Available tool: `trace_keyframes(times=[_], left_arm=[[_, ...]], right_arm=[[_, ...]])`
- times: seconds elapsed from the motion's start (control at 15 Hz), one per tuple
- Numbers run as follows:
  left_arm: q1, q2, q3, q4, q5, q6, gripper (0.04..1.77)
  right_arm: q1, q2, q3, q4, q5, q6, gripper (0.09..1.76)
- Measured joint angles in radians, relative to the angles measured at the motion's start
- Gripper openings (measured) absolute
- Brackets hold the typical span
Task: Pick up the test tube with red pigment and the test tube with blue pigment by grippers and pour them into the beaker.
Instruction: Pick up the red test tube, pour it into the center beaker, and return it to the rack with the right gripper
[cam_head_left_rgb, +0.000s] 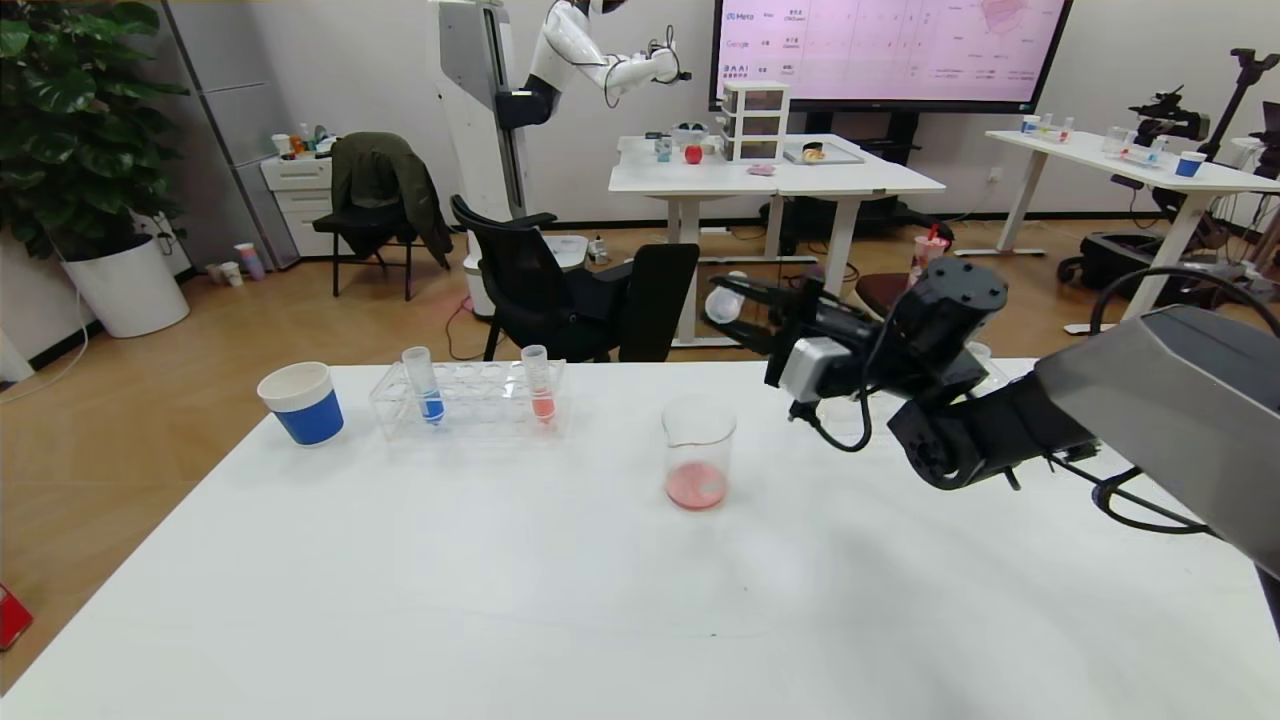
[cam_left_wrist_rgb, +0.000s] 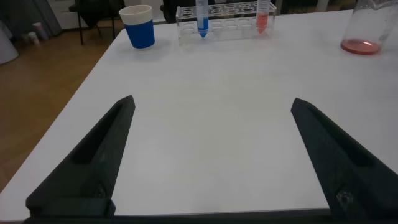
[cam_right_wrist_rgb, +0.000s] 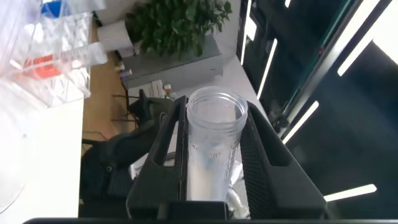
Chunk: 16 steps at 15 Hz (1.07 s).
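Right gripper (cam_head_left_rgb: 735, 305) tipped sideways past table's far edge (cam_head_left_rgb: 620, 364), clamped on an emptied tube (cam_right_wrist_rgb: 211, 149); left gripper (cam_left_wrist_rgb: 211, 155) wide open, holding nothing.

Right arm (cam_head_left_rgb: 1080, 420), thick black-and-grey, reaches in from the right side, raised above the white table. Wrist rolled over so the black two-fingered right gripper (cam_head_left_rgb: 735, 300) lies roughly horizontal, pointing toward the robot's left and slightly away. Small light-grey block (cam_head_left_rgb: 808, 368) on the gripper body faces the head camera. A black cable loops under the wrist. Right wrist view: both black fingers (cam_right_wrist_rgb: 264, 158) clamped on a slim clear plastic tube (cam_right_wrist_rgb: 211, 152), open mouth outward, tube looks empty.

Left arm not in head view. Left wrist view: black left gripper (cam_left_wrist_rgb: 211, 155) held low over the table, fingers (cam_left_wrist_rgb: 93, 162) spread wide, nothing between them.
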Motion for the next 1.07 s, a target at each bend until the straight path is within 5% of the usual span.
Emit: trace_keyframes(times=[0.07, 0.27, 0.47, 0.8, 1.07], left_arm=[[0.000, 0.000, 0.000, 0.000, 0.000, 0.000, 1.75], [0.000, 0.000, 0.000, 0.000, 0.000, 0.000, 1.75], [0.000, 0.000, 0.000, 0.000, 0.000, 0.000, 1.75], [0.000, 0.000, 0.000, 0.000, 0.000, 0.000, 1.75], [0.000, 0.000, 0.000, 0.000, 0.000, 0.000, 1.75]], right_arm=[[0.000, -0.029, 0.013, -0.031, -0.041, 0.106, 0.52], [0.017, -0.126, 0.112, -0.103, -0.364, 0.466, 0.52], [0.024, -0.214, 0.184, -0.036, -0.597, 0.733, 0.52], [-0.082, -0.344, 0.315, 0.236, -0.729, 0.958, 0.52], [-0.176, -0.433, 0.380, 0.308, -0.717, 1.029, 0.52]])
